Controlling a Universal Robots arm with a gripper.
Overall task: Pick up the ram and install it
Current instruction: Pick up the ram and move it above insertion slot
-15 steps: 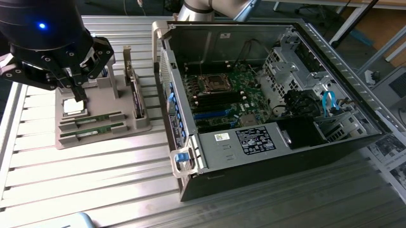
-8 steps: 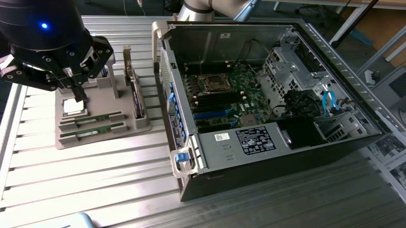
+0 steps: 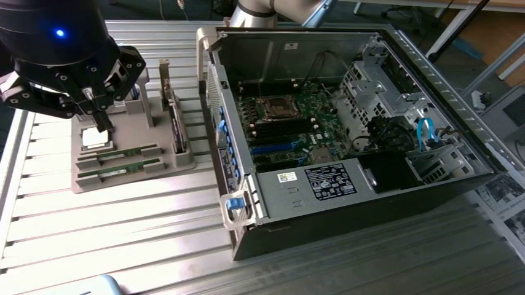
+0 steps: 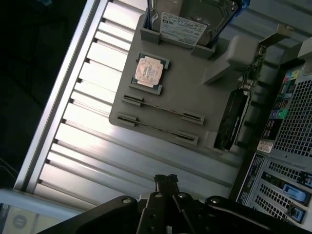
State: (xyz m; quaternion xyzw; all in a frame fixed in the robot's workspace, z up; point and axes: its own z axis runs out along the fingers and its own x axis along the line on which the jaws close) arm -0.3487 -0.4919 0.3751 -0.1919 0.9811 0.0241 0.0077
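Two green ram sticks lie side by side in slots of a grey holder tray (image 3: pixel 176 165). The far ram (image 3: pixel 127 153) and the near ram (image 3: pixel 129 169) both show a pale label. From the wrist they appear edge-on as thin lines, one ram (image 4: pixel 162 108) beside the other ram (image 4: pixel 157 127). My black gripper (image 3: pixel 102 123) hangs high near the tray's ram end, apart from both sticks. Its fingers are shut with nothing between them, and the gripper (image 4: pixel 165 179) tips meet in the wrist view.
An open computer case (image 3: pixel 328 203) lies at the exterior view's right, its motherboard (image 3: pixel 287 123) exposed. The tray also holds a hard drive (image 4: pixel 187 22) and an upright card (image 3: pixel 176 126). Ribbed metal table (image 3: pixel 123 227) surrounds them.
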